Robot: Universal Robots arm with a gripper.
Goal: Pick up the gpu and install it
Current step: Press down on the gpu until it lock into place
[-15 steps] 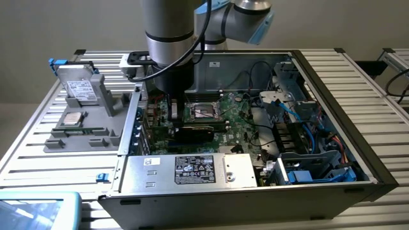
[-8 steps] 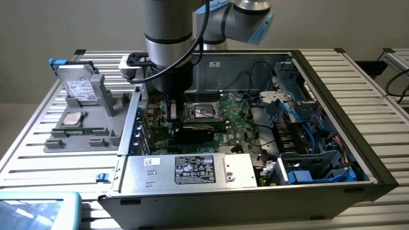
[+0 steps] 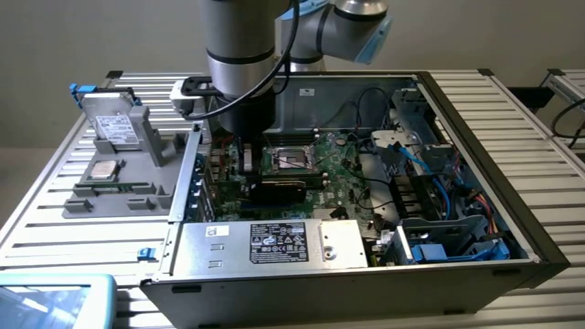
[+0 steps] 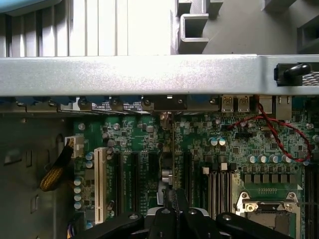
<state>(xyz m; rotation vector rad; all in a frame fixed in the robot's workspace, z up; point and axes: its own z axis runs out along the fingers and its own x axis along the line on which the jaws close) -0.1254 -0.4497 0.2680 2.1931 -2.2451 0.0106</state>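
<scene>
An open computer case [image 3: 512, 171] is laid on a slatted table [image 3: 530, 110], with the motherboard [image 3: 338, 168] exposed inside. A power supply [image 3: 274, 245] is mounted along the near wall of the case. On the exterior view's left, beside the case, a grey parts tray [image 3: 123, 185] is placed, carrying a silver hard drive [image 3: 116, 129] at its far end and a processor [image 3: 103, 168] nearer. The robot arm [image 3: 240, 62] is lowered into the case on its left side. The gpu [image 3: 277, 186] is seen standing on edge on the motherboard, near the processor socket [image 3: 290, 159]. In the wrist view, the gripper [image 4: 172, 201] is held with its jaws together, at the gpu's thin top edge, above the expansion slots [image 4: 130, 181].
</scene>
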